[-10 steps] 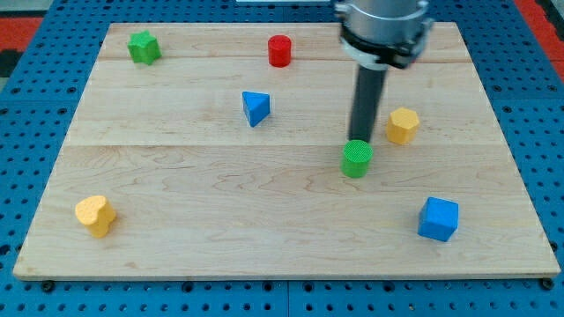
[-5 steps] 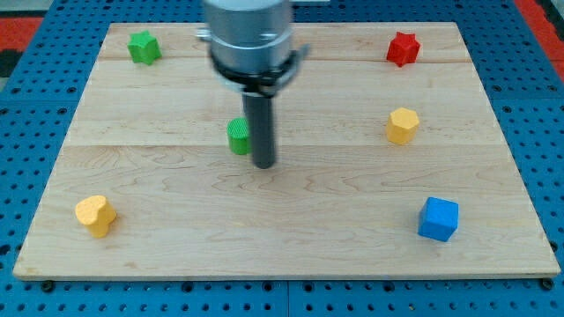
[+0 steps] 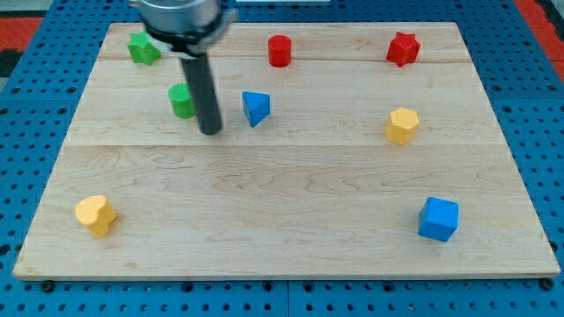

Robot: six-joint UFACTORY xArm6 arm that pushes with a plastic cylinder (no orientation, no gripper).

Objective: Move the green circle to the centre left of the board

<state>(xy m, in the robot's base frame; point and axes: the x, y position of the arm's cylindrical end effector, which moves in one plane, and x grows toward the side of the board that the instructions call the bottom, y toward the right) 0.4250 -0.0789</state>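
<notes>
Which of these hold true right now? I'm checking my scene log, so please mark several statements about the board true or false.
1. My tip stands just to the view's right of the green circle. True.
2. The blue triangle lies at the view's left of the green circle. False: it lies to its right.
3. The yellow heart sits near the board's bottom left. True.
4. The blue cube touches the yellow hexagon. False: they are well apart.

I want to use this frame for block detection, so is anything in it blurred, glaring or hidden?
Camera view: lighting is even, shadows soft, no strong glare on the board. The arm's upper part at the view's top looks slightly motion-blurred. The rod partly covers the green circle; my tip sits at its lower right. The blue triangle and the other blocks are sharp.
</notes>
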